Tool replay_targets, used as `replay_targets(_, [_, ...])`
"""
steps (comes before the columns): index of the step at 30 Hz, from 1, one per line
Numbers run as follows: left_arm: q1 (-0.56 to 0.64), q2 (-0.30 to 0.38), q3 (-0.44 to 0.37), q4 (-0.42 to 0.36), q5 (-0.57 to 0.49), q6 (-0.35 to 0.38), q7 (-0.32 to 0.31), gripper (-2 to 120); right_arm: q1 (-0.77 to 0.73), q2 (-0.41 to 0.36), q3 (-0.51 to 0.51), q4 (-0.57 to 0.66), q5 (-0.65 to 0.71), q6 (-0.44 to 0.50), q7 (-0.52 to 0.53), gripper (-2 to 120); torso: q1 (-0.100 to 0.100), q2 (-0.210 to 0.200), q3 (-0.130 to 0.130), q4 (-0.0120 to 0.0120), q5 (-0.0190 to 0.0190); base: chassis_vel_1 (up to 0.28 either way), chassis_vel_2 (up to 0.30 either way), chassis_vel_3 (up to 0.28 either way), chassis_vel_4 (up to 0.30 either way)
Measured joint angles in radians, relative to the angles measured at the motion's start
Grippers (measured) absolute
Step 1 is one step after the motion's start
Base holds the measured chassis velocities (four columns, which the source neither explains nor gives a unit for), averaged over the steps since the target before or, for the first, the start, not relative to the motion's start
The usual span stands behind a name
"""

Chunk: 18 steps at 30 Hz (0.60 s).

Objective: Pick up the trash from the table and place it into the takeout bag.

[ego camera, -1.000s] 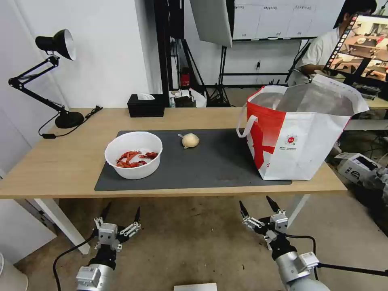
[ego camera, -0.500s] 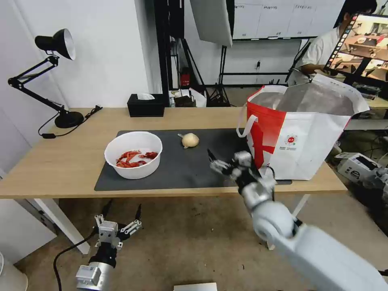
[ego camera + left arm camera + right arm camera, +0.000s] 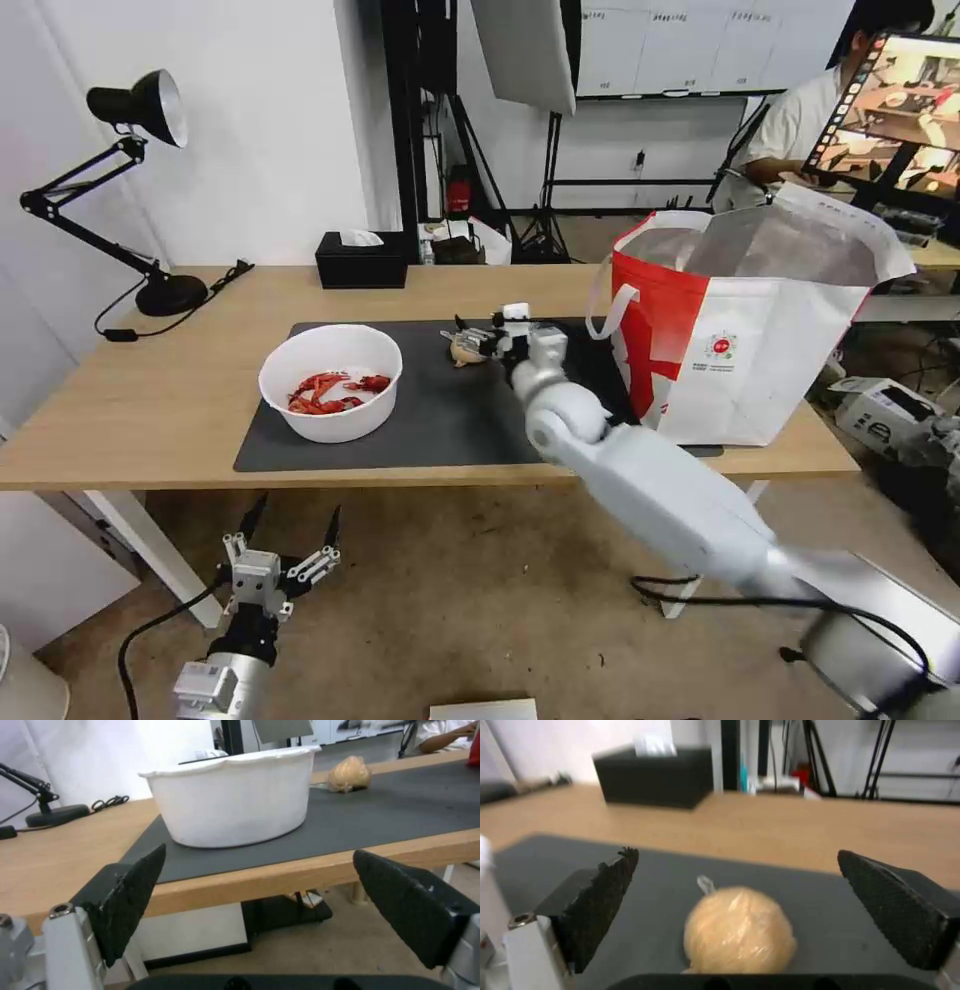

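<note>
On the dark mat of the light-wood table stands a white bowl with red crayfish shells. A beige round lump lies further right on the mat. My right gripper is open over the mat, with its fingers either side of the lump and not touching it. The red-and-white takeout bag stands open at the table's right end. My left gripper is open just short of the table's front edge, in front of the bowl.
A black tissue box sits at the table's back edge. A black desk lamp stands at the back left with its cable on the wood. A grey box lies on the floor right of the table.
My right arm has reached forward from in front of the table across the mat to the beige lump. The left gripper has hardly moved.
</note>
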Motion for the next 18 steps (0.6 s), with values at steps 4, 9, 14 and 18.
replay_targets(4, [0.002,-0.001,-0.003,0.001,0.000,-0.005,0.002,100,0.038,0.070,-0.001,-0.119,-0.042,-0.038,-0.020,100,0.000,0.000,0.000,0.0001,0.0000,0.000,0.000,0.000,0.000])
replay_targets(9, [0.002,-0.002,-0.004,0.002,0.000,-0.007,0.002,100,0.067,0.121,0.002,-0.204,-0.075,-0.070,-0.050,100,0.000,0.000,0.000,0.0001,0.0000,0.000,0.000,0.000,0.000])
replay_targets(14, [0.004,0.002,-0.014,0.001,-0.001,-0.009,0.003,100,0.086,0.153,0.007,-0.267,-0.111,-0.107,-0.080,100,0.000,0.000,0.000,-0.0001,0.0001,0.000,0.000,0.000,0.000])
replay_targets(18, [0.007,0.002,-0.016,0.000,-0.001,-0.010,0.003,100,0.093,0.171,0.015,-0.305,-0.137,-0.121,-0.095,100,0.000,0.000,0.000,-0.0001,0.0001,0.000,0.000,0.000,0.000])
